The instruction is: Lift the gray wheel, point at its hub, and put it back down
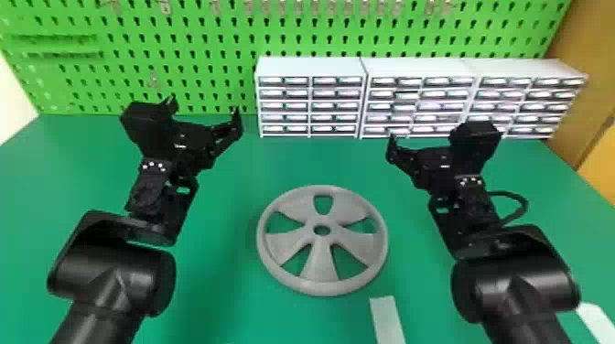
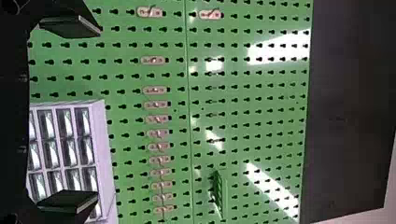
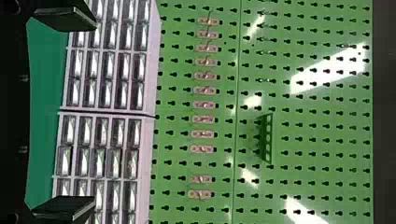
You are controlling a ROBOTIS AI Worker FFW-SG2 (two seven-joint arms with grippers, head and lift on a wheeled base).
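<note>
The gray wheel (image 1: pixel 321 265) lies flat on the green table, with its round hub hole in the middle. My left gripper (image 1: pixel 203 107) is raised to the wheel's back left in the head view, fingers wide apart. In the left wrist view the same gripper (image 2: pixel 70 114) is open, with nothing between its fingers. My right gripper (image 1: pixel 391 142) is at the wheel's back right, clear of it. Its two fingers are spread in the right wrist view, where the gripper (image 3: pixel 67 112) holds nothing.
White drawer cabinets (image 1: pixel 311 68) line the table's back, below a green pegboard (image 1: pixel 183 50). A pale strip (image 1: pixel 386 320) lies in front of the wheel on the table (image 1: pixel 219 292); another pale piece (image 1: pixel 597 320) is at the right front.
</note>
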